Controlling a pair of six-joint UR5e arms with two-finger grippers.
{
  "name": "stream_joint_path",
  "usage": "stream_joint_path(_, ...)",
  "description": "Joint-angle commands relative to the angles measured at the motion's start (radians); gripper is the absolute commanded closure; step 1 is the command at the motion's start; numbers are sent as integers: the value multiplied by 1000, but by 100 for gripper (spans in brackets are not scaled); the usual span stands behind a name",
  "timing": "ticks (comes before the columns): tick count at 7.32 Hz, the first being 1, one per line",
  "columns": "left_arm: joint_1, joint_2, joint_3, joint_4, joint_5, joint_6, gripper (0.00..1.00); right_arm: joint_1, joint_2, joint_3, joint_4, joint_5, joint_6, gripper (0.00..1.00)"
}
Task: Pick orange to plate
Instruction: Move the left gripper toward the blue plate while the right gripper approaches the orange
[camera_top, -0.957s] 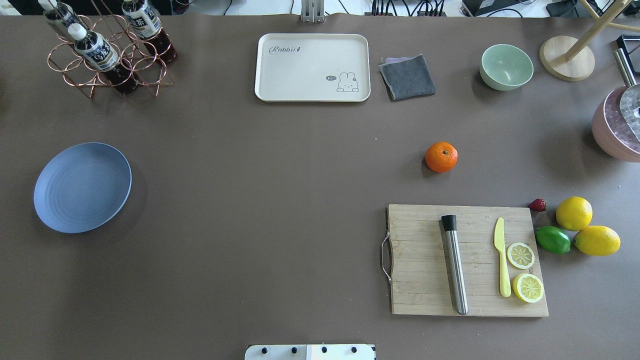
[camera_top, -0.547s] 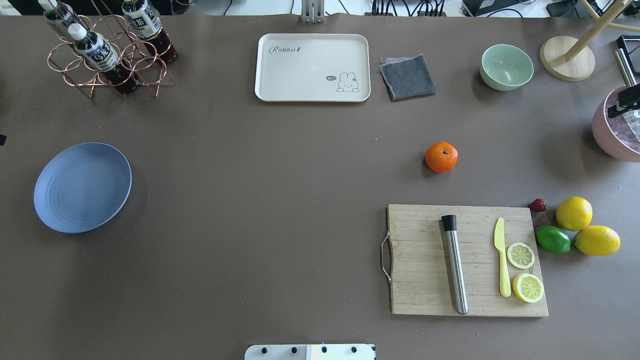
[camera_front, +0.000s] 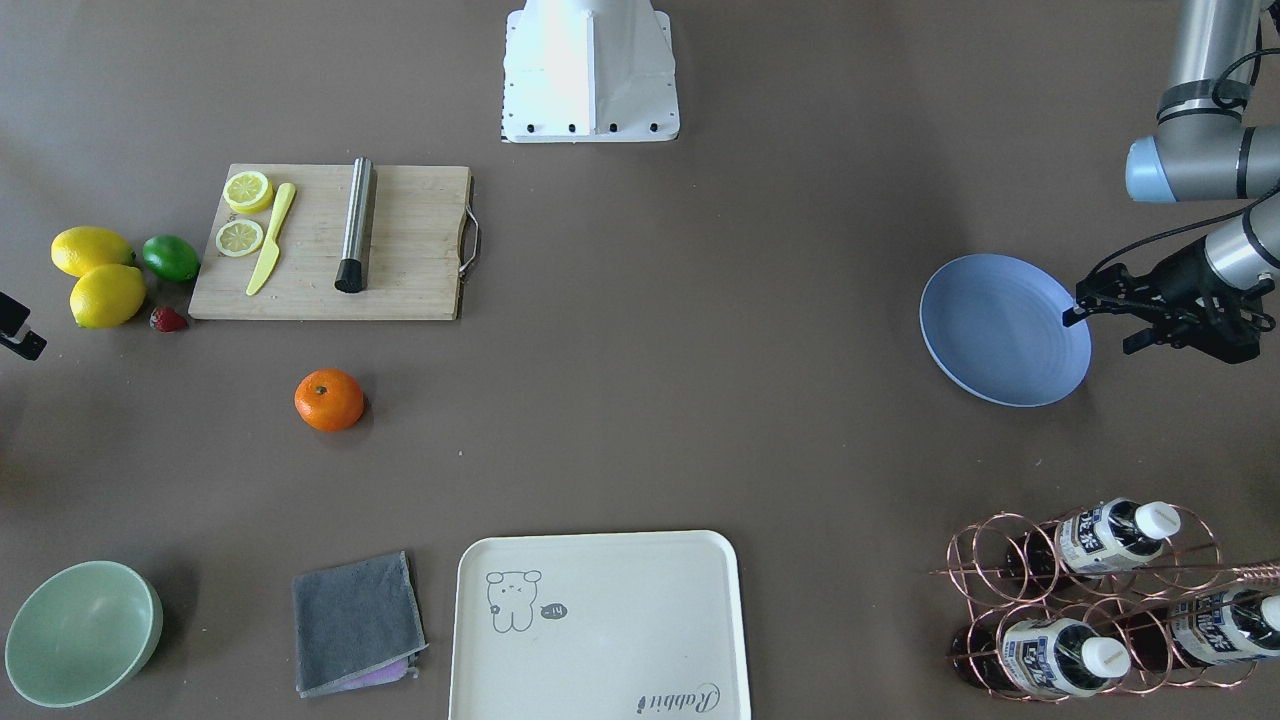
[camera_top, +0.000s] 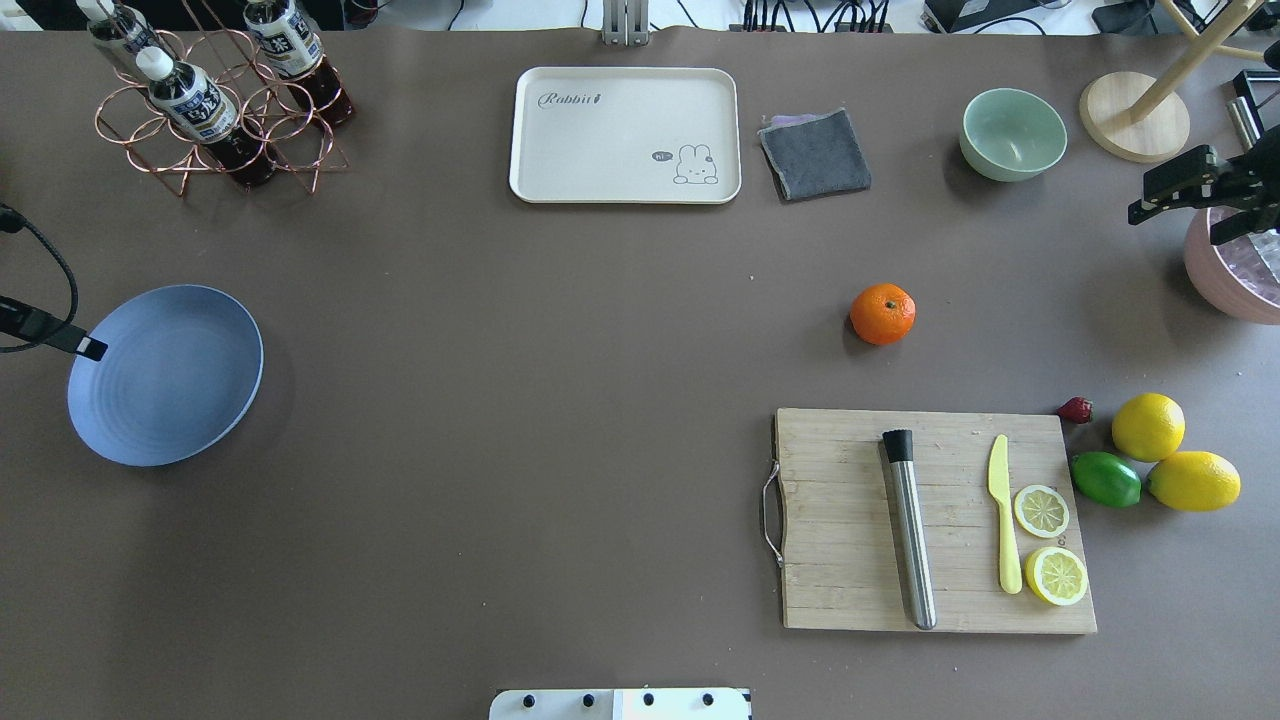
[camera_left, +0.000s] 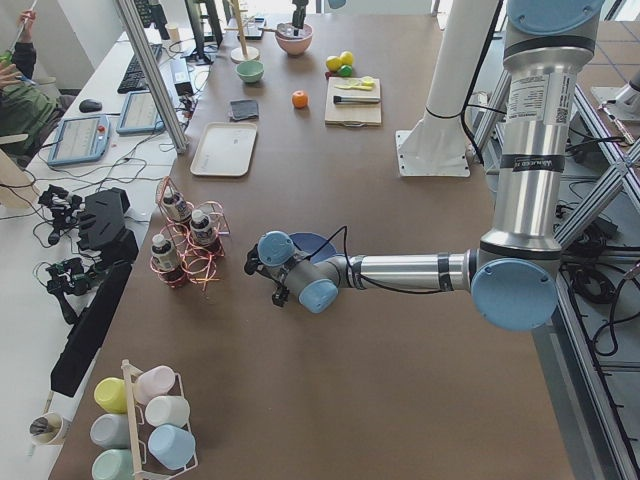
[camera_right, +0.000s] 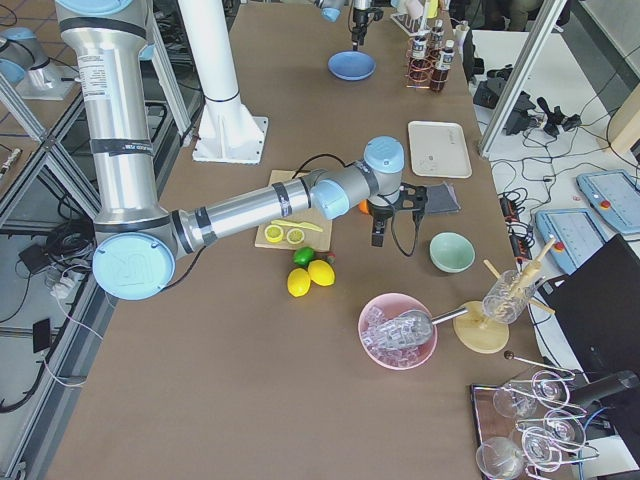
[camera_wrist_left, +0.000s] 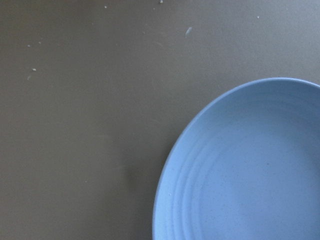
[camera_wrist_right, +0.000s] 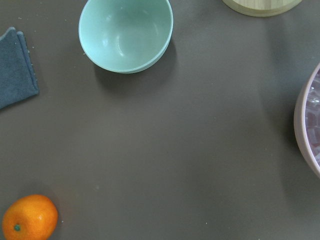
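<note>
The orange (camera_top: 882, 314) rests on the brown table, beyond the cutting board and right of centre; it also shows in the right wrist view's lower left corner (camera_wrist_right: 30, 218). Far off at the table's left side lies the light blue plate (camera_top: 165, 375), holding nothing. My left gripper (camera_front: 1098, 322) hangs open over the plate's outer rim (camera_front: 1075, 345), nothing between its fingers. My right gripper (camera_top: 1150, 198) is open and holds nothing. It is near the right edge, well to the right of the orange and a little farther back.
A cutting board (camera_top: 850, 590) carries a steel muddler, a yellow knife and lemon slices. Two lemons, a lime (camera_top: 1106, 479) and a strawberry lie beside it. At the back are a mint bowl (camera_top: 1012, 133), grey cloth, cream tray (camera_top: 625, 135) and bottle rack (camera_top: 215, 110). A pink ice bowl (camera_top: 1235, 275) stands at the right edge.
Both arms have come into the overhead view: the left gripper from the left edge to the plate's rim, the right gripper further in from the right edge. The orange and plate have not moved.
</note>
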Motion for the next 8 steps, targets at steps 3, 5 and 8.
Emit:
stream_joint_path(3, 34, -15, 25, 0, 0, 1, 25, -58, 48, -3, 3, -34, 70, 0)
stream_joint_path(5, 34, -17, 35, 0, 0, 7, 89, -83, 69, -6, 3, -54, 102, 0)
stream_joint_path(8, 32, -30, 54, 3, -8, -63, 100, -109, 79, -4, 5, -74, 130, 0)
